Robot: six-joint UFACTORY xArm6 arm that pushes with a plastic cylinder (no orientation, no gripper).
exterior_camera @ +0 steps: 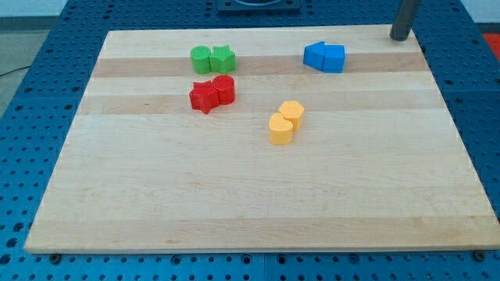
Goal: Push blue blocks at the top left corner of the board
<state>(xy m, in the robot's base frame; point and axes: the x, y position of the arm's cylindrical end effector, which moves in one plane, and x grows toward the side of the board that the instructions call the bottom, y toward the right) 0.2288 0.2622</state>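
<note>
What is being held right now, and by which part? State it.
Nothing is held. My tip rests at the board's top right edge, apart from the blue blocks, touching no block.

**One raised view from the board's bottom edge**

A single camera looks down at a slant across the wooden board (258,203), facing its far edge. All four edges nearly fit; the bottom right corner sits at the view's right edge. Blue perforated table (31,94) frames it.

the rod (404,19) is cut off by the view's top edge.
</note>
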